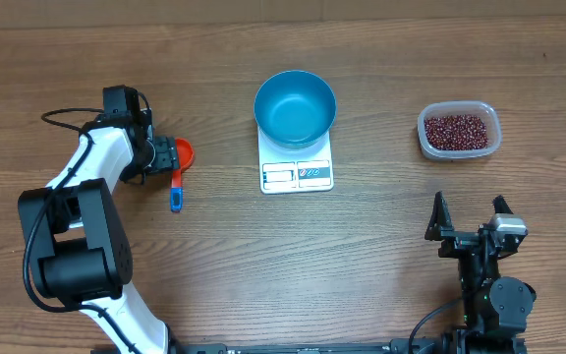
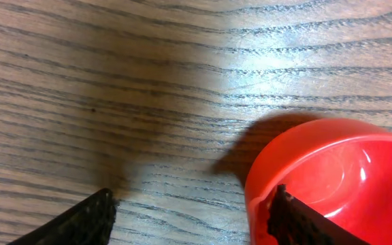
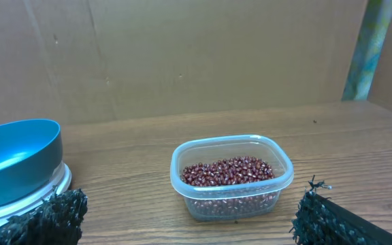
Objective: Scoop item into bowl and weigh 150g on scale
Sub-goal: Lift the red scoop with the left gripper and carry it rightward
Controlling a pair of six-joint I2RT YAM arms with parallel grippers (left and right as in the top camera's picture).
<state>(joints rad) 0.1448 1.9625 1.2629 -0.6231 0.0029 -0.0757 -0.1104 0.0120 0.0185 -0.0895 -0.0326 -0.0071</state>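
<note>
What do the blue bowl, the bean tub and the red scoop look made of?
Blue bowl: probably plastic, smooth, with a soft sheen inside.
Tub: thin clear plastic; the beans show through its wall.
Red scoop: glossy plastic, with bright highlights in its cup.

Bright blue bowl [image 1: 295,106]; white scale [image 1: 297,175]; maroon beans [image 1: 457,130]; red scoop [image 2: 332,170]
</note>
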